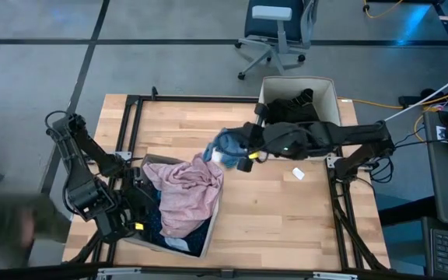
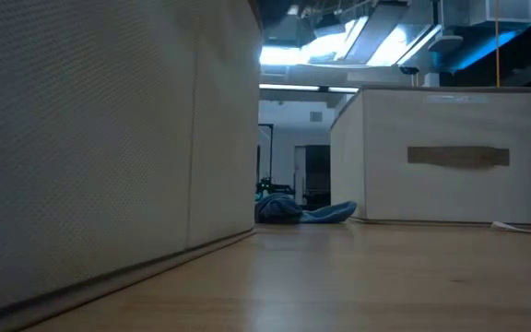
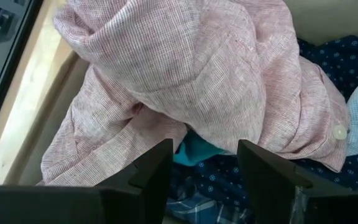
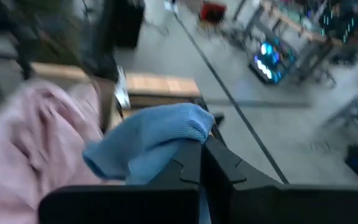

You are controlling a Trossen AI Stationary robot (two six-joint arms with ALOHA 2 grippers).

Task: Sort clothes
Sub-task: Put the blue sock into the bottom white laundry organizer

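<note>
A beige bin (image 1: 208, 233) at the table's near left holds a pink patterned top (image 1: 189, 187), heaped over its rim, on dark blue dotted cloth (image 3: 328, 50) and a teal piece (image 3: 194, 152). My left gripper (image 3: 204, 180) hangs open just above this heap, touching nothing. My right gripper (image 1: 243, 161) reaches from the right to the table's middle and is shut on a light blue knit cloth (image 4: 154, 140), held up in the air. Blue cloth (image 2: 307, 214) lies on the table between the bins. My right gripper pinches the light blue knit cloth between its two fingers at an edge fold (image 4: 191, 130). The fingers come from the table's right side, pointing left. The cloth bulges out past the fingertips and droops to one side. It is clear of the table.
A second beige bin (image 1: 329, 93) at the far right holds black pieces (image 1: 294, 105). A small white tag (image 1: 298, 173) lies on the bare wood right of centre. The table's black frame rails run along its left and right sides. An office chair (image 1: 274, 31) stands beyond the far edge.
</note>
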